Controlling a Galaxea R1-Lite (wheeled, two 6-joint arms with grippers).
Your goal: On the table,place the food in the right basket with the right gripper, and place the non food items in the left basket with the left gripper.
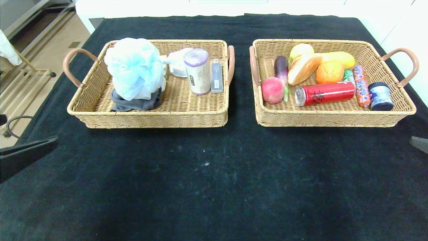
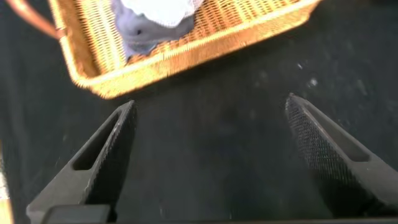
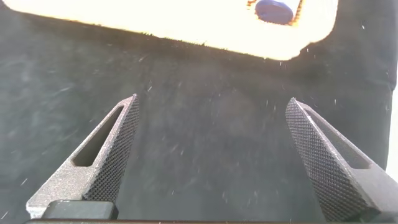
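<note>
The left basket (image 1: 97, 110) holds a blue bath pouf (image 1: 135, 67), a grey cloth (image 1: 133, 103), a white cylinder with a purple lid (image 1: 197, 72), a small grey bottle (image 1: 216, 75) and a white item behind. The right basket (image 1: 398, 115) holds a peach (image 1: 272, 90), an eggplant (image 1: 281, 67), bread (image 1: 302, 68), an orange (image 1: 329, 72), a red can (image 1: 326, 93), a candy roll (image 1: 361, 85) and a dark blue jar (image 1: 380, 96). My left gripper (image 2: 210, 115) is open and empty over black cloth near the left basket's corner (image 2: 93, 84). My right gripper (image 3: 211, 112) is open and empty before the right basket (image 3: 236, 37).
A black cloth (image 1: 214, 174) covers the table. The left arm (image 1: 23, 155) shows at the head view's left edge, the right arm's tip (image 1: 419, 144) at the right edge. A metal rack (image 1: 20, 77) stands on the floor beyond the table's left side.
</note>
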